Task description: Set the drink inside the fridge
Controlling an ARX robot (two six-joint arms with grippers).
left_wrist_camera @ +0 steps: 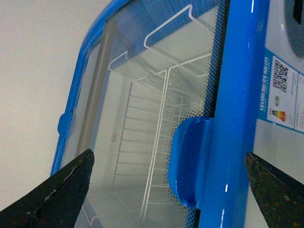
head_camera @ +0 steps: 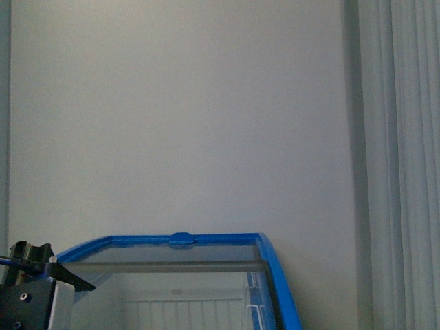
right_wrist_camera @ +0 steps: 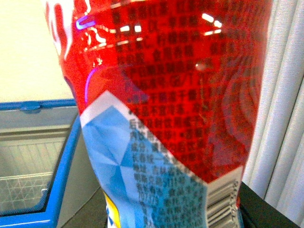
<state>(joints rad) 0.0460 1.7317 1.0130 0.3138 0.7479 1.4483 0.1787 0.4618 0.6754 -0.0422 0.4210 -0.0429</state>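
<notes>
Left pincer (left_wrist_camera: 168, 183) hangs released, its two black fingertips (left_wrist_camera: 71, 185) spread wide on either side of the blue handle (left_wrist_camera: 190, 161) on the near rim of the fridge (head_camera: 137, 240). In the front view this arm shows only at the lower left corner, just beside the fridge's left end. Under it the glass lid (left_wrist_camera: 142, 95) lies across the opening, with a white wire basket (left_wrist_camera: 156, 142) showing through it. Whether any part of the top is slid open I cannot tell.

The right pincer's fingers show low in its wrist view, one on each side of the drink. The drink (right_wrist_camera: 180, 95) fills that wrist's view from very close, its red label with nothing seen beneath it, so I judge it gripped in the right pincer. Its long axis runs along the folds of the curtain (head_camera: 399, 165) behind it, so it is about upright.

The curtain hangs to the right of the fridge, and the drink is seen against it with the fridge's blue corner lower and beyond its other side. So the fridge lies to the left of and below the drink. The right arm carries the drink, while the left is the nearer one to the lid handle. I judge the lid must slide clear first, and only then can the drink go left and down into the basket.
</notes>
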